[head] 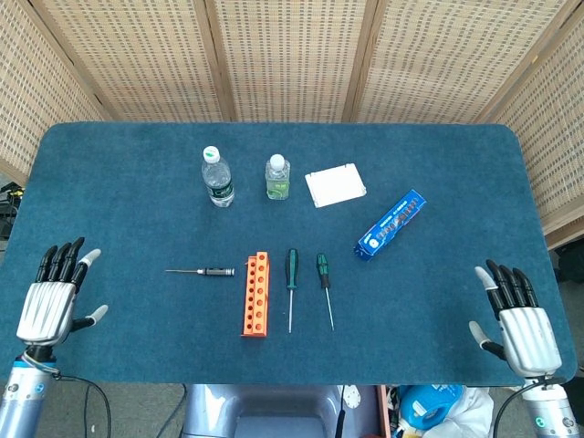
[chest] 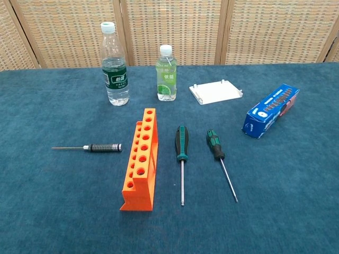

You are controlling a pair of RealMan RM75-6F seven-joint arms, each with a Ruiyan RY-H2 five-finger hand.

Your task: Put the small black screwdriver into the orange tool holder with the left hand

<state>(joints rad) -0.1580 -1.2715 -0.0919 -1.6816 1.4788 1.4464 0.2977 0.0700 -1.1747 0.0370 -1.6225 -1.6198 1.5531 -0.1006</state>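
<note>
While the black screwdriver [head: 203, 271] lies flat on the worktop [head: 109, 182] just left of the orange holder [head: 256, 295], both the left hand [head: 53, 306] and right hand [head: 516, 327] hover spread and empty at the near corners. It looks light, stiff and thin, so its knurled handle is likely the best place to pinch. I count three screwdrivers (two green-handled [head: 292, 270]), two bottles [head: 217, 177], one holder, one blue box [head: 392, 224], one white tray [head: 335, 185].

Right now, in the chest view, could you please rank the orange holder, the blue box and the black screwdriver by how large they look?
1. Orange holder, largest.
2. Blue box, though it lies farther from the camera.
3. Black screwdriver, thinnest by far.
</note>
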